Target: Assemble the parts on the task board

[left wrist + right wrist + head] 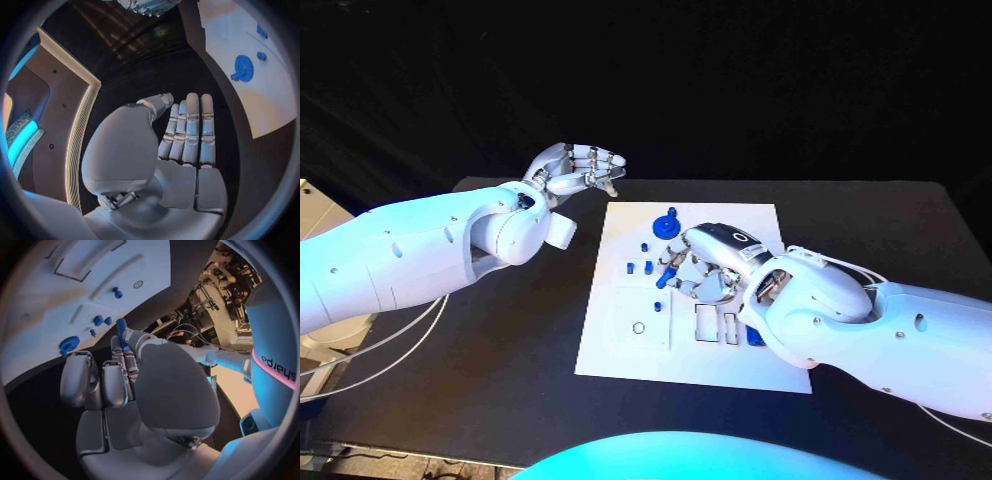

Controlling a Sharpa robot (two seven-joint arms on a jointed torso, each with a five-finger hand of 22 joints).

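Pinching a slim blue peg (121,329) between thumb and fingers of my right hand (701,262), I hold it high over the middle of the board (625,350); in the right wrist view its free end stands up past my fingertips (128,356), pointing toward the white surface. I judge it light, rigid plastic, smooth enough to twist in a loose hold, so the grip belongs on the shaft well below the tip, leaving the end bare for seating. It should tolerate firm pressure, but a skewed push could jam it. Near it on the board lie other small blue parts (98,320), and toward the far edge a blue wheel (666,227), which looks just as stiff and best taken by its rim. Rectangular slots (715,325) sit nearer me, beside my wrist. My left hand (577,170) is off the board, raised over the black table (473,380) beyond its far-left corner, holding nothing, fingers straight and together.
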